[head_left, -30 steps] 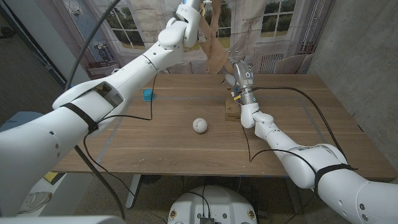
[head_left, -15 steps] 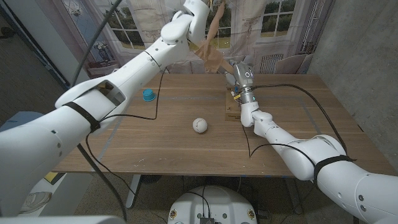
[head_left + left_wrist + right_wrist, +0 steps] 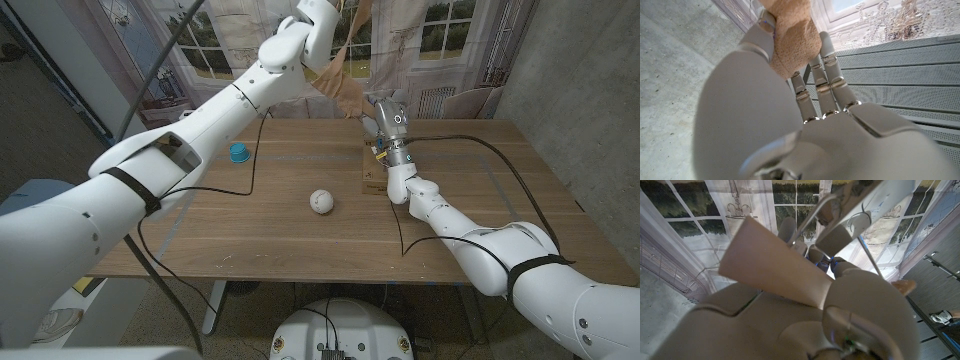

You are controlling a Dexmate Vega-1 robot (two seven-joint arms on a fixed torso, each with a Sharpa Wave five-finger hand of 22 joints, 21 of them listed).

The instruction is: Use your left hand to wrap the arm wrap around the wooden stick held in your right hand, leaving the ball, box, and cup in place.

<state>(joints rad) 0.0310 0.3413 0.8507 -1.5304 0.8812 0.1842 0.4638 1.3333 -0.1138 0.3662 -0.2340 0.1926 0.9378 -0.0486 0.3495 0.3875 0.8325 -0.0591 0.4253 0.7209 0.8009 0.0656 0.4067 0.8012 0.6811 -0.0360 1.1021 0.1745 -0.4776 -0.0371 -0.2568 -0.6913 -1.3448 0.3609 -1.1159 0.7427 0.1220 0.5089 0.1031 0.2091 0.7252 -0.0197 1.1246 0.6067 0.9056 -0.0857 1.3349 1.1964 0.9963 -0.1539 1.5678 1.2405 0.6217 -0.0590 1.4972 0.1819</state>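
The tan arm wrap [image 3: 352, 78] stretches taut from my left hand [image 3: 322, 22], raised high over the table's far edge, down to my right hand [image 3: 386, 118]. The left hand grips a bunched end of the wrap [image 3: 790, 37] between its fingers. My right hand stands upright over the wooden box [image 3: 371, 172]; a broad tan piece passes between its thumb and palm. A tan tip that may be the wooden stick [image 3: 903, 286] pokes out beside the right hand; the rest of it is hidden. The white ball [image 3: 320, 201] lies mid-table and the blue cup [image 3: 238, 152] stands at the far left.
A black cable [image 3: 470, 150] runs along the table from my right arm. Behind the table hangs a printed backdrop of windows [image 3: 440, 40]. My left arm [image 3: 200, 120] spans the table's left half well above the surface.
My left hand has swung right, closer over my right hand, carrying the wrap's upper end with it. The right hand, ball, box and cup have stayed put.
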